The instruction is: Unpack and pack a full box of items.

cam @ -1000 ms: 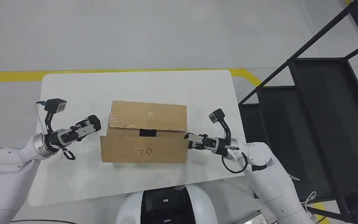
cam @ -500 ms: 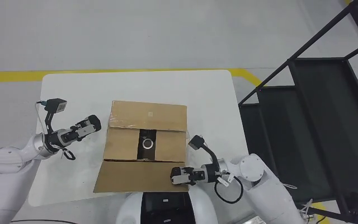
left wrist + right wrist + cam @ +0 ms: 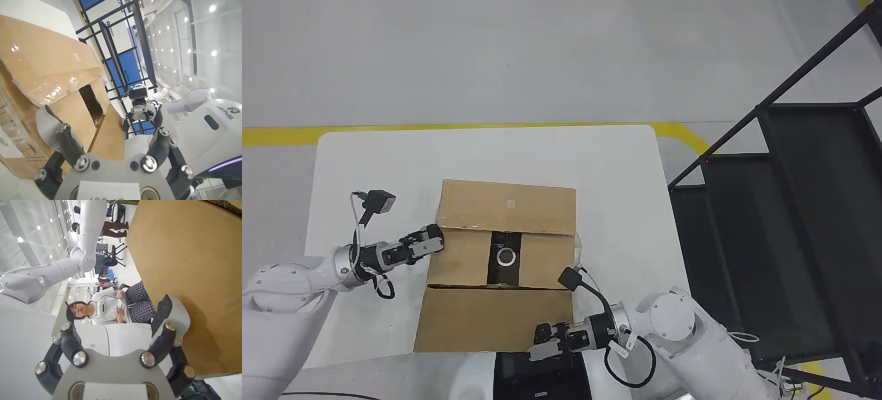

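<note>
Our left gripper [image 3: 430, 240] is spread open just beside the box [image 3: 507, 205], our right gripper [image 3: 538, 352] loose too at the folded-out near flap [image 3: 492, 318]. White table [image 3: 482, 150], yellow floor line [image 3: 442, 128] behind, dark metal rack alongside. Round thing [image 3: 506, 257] inside.

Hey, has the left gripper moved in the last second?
Yes. The left gripper has shifted toward the cardboard box and is now right beside its end wall.
</note>
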`<state>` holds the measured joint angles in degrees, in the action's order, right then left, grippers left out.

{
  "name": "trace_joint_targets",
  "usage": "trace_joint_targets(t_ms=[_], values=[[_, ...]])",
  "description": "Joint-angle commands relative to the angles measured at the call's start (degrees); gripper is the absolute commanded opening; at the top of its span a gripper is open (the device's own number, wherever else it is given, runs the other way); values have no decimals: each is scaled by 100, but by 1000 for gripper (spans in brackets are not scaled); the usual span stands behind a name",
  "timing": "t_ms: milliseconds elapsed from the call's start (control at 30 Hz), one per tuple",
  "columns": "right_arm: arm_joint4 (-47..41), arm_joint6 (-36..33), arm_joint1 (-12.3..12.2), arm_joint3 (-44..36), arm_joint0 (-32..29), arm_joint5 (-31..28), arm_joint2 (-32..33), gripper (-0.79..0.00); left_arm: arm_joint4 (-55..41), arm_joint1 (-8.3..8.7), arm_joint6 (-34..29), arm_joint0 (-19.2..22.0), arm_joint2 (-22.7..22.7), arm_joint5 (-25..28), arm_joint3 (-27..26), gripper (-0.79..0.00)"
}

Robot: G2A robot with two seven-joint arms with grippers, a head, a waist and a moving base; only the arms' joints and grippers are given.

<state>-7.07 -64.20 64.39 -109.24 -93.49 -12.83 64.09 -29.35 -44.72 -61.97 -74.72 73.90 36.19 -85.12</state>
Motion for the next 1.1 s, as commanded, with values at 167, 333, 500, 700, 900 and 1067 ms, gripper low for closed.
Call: trace_joint_targets(t_ms=[167,333,500,700,900,1067], values=[[-79,66,-47,-30,6,24,7,0,-123,-65,-87,251,-154,-392,226,0],[-118,32,-87,-75,-40,-3,-2,0,-275,-50,-457,165,-68,-298,88,0],[-113,41,-114,-74,-10,10,-52,0,-531,-27,-814,3,30,-418,37,0],[-127,108,-137,-55,43,-2,-132,0,-431,-87,-541,134,-107,-756,296,0],[-208,169,-175,-22,44,-36,-98,0,-579,-209,-347,496,-373,-878,451,0],[-246,180,-213,-40,14,-73,-57,0,-661,-318,-199,945,-532,-856,524,0]])
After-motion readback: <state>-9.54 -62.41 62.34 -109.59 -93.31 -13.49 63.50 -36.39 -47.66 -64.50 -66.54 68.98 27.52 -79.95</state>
